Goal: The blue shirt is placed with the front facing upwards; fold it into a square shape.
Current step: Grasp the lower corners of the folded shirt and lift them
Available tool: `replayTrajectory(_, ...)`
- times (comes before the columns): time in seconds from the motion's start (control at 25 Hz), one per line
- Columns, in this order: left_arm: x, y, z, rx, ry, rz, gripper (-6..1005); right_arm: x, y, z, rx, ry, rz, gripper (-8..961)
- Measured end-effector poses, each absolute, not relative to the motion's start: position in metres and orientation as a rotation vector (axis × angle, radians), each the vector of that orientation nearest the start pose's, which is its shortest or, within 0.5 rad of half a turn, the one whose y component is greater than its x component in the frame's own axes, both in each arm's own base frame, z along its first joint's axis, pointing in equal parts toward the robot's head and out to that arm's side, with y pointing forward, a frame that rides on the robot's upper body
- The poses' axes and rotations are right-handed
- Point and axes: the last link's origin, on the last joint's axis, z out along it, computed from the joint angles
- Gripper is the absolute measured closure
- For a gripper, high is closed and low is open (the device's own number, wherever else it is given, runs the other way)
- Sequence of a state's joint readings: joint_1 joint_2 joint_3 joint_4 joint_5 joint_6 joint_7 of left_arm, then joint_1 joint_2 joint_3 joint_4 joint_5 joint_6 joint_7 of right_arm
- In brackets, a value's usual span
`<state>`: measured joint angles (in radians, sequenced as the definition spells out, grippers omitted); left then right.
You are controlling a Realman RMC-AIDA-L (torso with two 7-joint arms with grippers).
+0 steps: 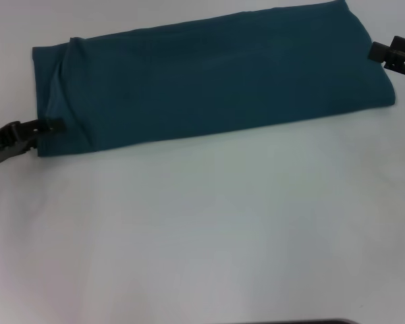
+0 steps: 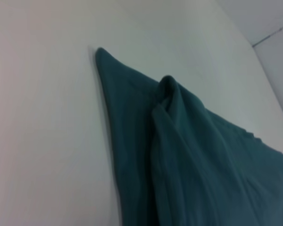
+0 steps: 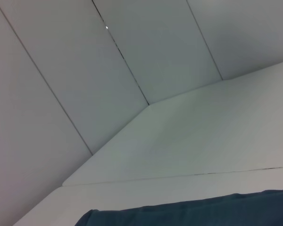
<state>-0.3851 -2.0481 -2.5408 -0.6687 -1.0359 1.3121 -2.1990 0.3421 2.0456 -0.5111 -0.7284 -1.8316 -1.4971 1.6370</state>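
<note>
White table [image 1: 202,236] bare in front; blue shirt [image 1: 209,81] folded long; left gripper [image 1: 50,125] part open at its end; right gripper [image 1: 385,54] state unclear.

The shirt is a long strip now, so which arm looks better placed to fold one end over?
Probably the left. Its claw sits at the shirt's bunched near corner on that end, while the right claw sits at the far edge, barely overlapping the cloth.

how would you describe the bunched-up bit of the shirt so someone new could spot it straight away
On the white table, the blue shirt lies as a long folded band. At its end by the left claw, a raised ridge of gathered fabric runs across the band. The rest lies flat and smooth.
</note>
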Motion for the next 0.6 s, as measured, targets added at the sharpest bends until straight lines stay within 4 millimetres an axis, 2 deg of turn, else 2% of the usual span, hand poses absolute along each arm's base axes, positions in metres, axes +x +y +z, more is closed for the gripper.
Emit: replayTrajectory(0.6, -0.333, 0.327, 0.007, -2.025, -1.832, -0.63, 365, 0.329, 0.304, 0.07, -2.187, 1.082, 0.913, 22)
